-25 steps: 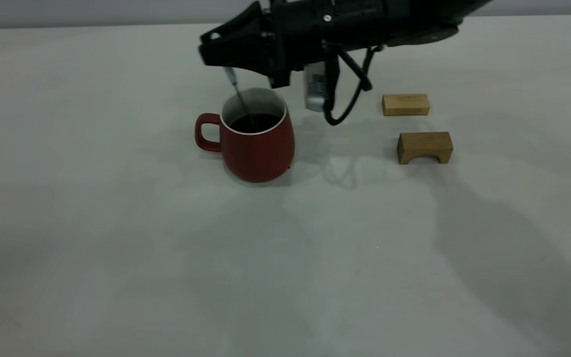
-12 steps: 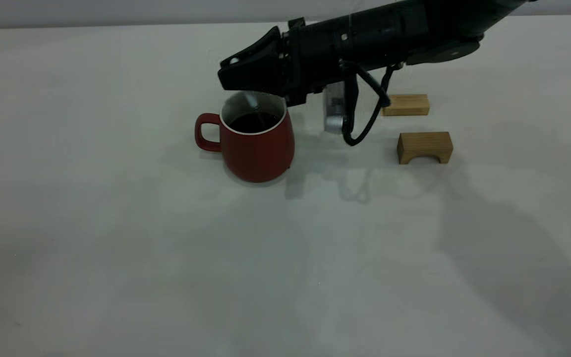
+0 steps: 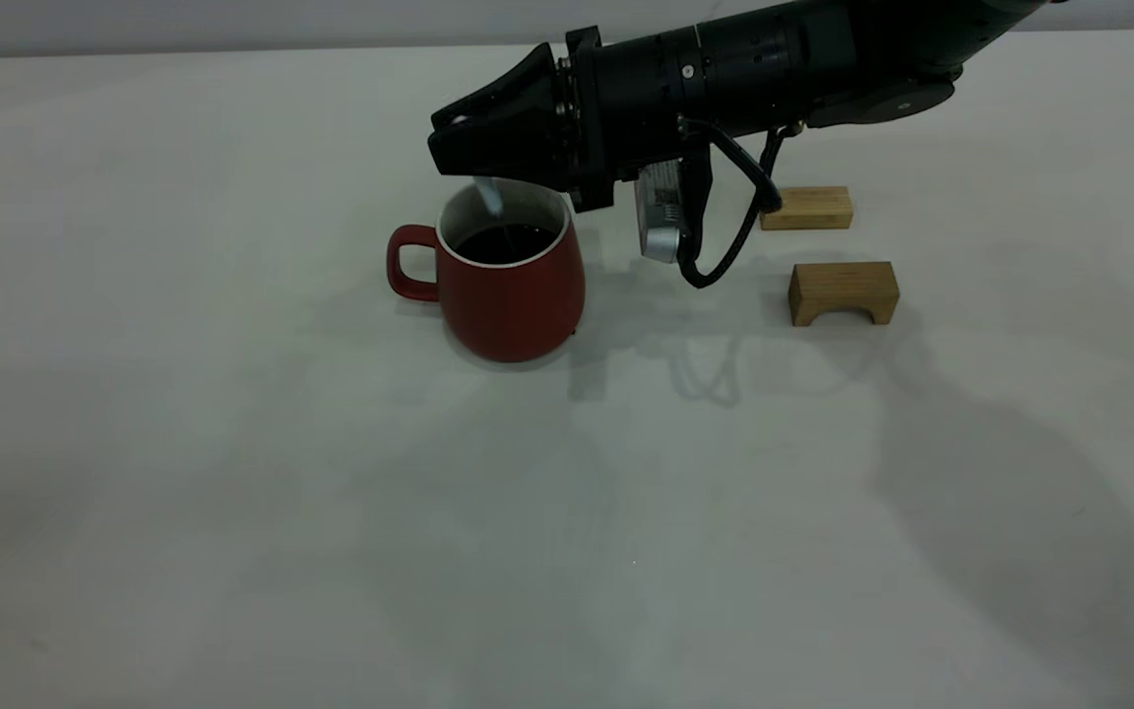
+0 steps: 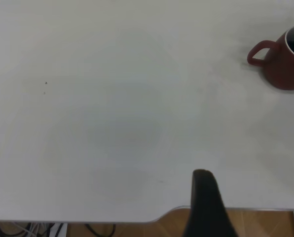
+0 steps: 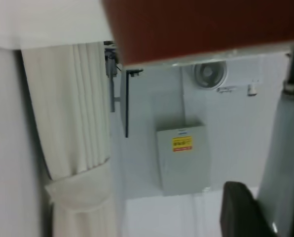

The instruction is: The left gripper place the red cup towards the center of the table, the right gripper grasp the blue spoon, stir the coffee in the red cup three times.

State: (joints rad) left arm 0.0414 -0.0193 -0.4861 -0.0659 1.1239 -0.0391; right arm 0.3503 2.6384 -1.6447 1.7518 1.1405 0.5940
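Observation:
The red cup (image 3: 513, 290) stands on the table (image 3: 232, 512) left of centre, its handle pointing left. Dark coffee (image 3: 513, 244) fills it. My right gripper (image 3: 454, 148) hovers just above the cup's rim, shut on the blue spoon (image 3: 488, 195). The spoon's thin neck dips into the coffee. In the right wrist view the pale spoon handle (image 5: 285, 163) runs beside a black finger (image 5: 240, 212), with the cup's red wall (image 5: 201, 29) close by. My left gripper (image 4: 206, 207) is parked over the table's edge, far from the cup (image 4: 285, 66).
Two tan wooden blocks lie right of the cup: a flat one (image 3: 806, 208) and an arched one (image 3: 844, 292). The right arm's cable (image 3: 724, 246) and grey module (image 3: 661, 222) hang between the cup and the blocks.
The right gripper has dropped lower and moved right above the cup. The spoon, tilted with its handle to the left before, now stands steeper near the cup's back rim.

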